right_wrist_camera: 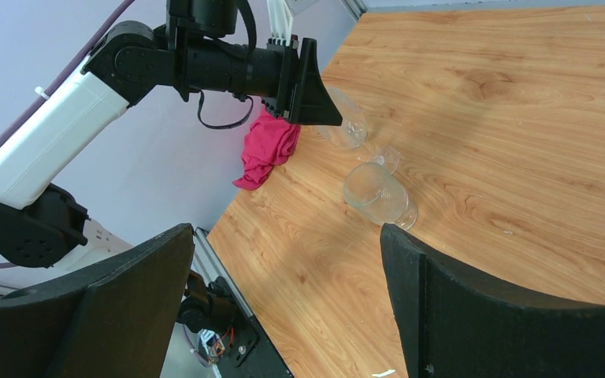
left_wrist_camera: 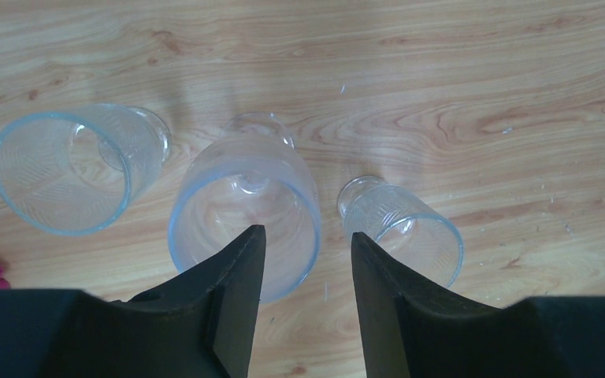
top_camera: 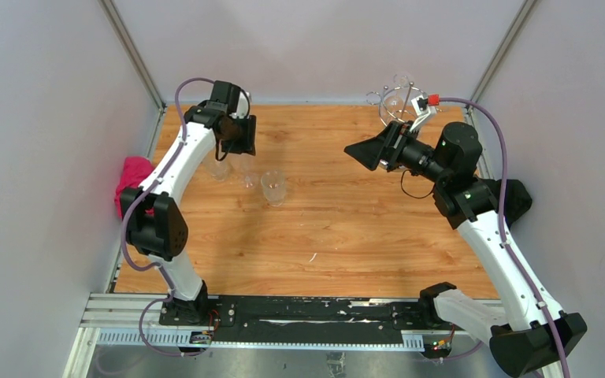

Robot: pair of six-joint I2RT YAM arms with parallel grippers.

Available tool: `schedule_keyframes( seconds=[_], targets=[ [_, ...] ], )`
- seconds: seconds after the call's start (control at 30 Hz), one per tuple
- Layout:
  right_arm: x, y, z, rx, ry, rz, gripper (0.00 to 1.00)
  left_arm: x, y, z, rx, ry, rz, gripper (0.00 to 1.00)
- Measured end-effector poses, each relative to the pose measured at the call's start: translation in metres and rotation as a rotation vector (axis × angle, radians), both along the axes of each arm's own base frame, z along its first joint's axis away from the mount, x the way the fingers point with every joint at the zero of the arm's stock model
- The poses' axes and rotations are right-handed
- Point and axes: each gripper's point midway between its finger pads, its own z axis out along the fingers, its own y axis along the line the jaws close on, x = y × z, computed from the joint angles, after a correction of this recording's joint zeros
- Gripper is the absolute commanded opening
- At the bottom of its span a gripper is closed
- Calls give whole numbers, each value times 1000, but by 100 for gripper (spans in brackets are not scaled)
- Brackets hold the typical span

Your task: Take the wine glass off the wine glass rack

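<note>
Reading the table (top_camera: 347,228) as a clock face with twelve at the far wall, a pink cloth (top_camera: 134,177) lay bunched at the nine o'clock edge. My left gripper (left_wrist_camera: 307,244) hung over the ten o'clock area, pointing down at three clear stemmed glasses standing upright on the wood. In my left wrist view the left glass (left_wrist_camera: 71,169) stood well off toward nine o'clock of my fingers. The middle glass (left_wrist_camera: 244,213) sat right below me, with my left finger crossing in front of its rim. The right glass (left_wrist_camera: 402,224) stood just beside my other finger, at about three o'clock. My left jaws were parted, with bare wood showing in the gap, and they pinched nothing. The three glasses stood near one another, apart from each other and from me.

Further right, my right gripper (right_wrist_camera: 285,230) hovered above the two o'clock part of the table. It was turned toward nine o'clock, so its camera looked across at my other arm, the cloth and the glasses. Its jaws were spread wide and held nothing.

The wine glass rack (top_camera: 400,106) stood at the one o'clock corner, just behind my right wrist. Its thin rod was upright and its wire hooks ringed the top. I saw clear rounded shapes among the hooks, but they were too small and faint for me to tell what they were.
</note>
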Motion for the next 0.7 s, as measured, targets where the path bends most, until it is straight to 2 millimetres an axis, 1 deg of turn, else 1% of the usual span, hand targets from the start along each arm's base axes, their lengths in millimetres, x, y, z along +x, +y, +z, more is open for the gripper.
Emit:
schedule_keyframes(
  seconds=[0.13,0.2,0.33,0.43,0.47,0.53,0.6,0.63,0.67,0.7],
  targets=[
    [0,0,0,0,0,0,93,2,-1,11,-11,-22,2,51],
    [0,0,0,0,1,0,93,3,-2,22,-15,-39,2,52],
    [3,1,-3,-4,10,-1,93,8,-3,54,-25,-104,3,53],
    [8,1,-9,-18,23,-7,92,6,-3,87,-37,-180,5,53],
    [11,0,-12,-33,31,-16,92,3,-2,102,-44,-215,5,53],
    [17,-1,-14,-61,38,-34,91,-2,-3,126,-63,-276,4,54],
    [28,-4,-9,-96,32,-66,90,-10,-5,153,-104,-351,-2,57],
    [34,-7,-2,-115,19,-87,90,-17,-9,172,-148,-416,-13,59],
    [41,-9,5,-131,5,-111,89,-22,-11,180,-169,-442,-21,60],
    [48,-14,15,-152,-14,-145,89,-29,-16,194,-214,-500,-38,62]
  ],
)
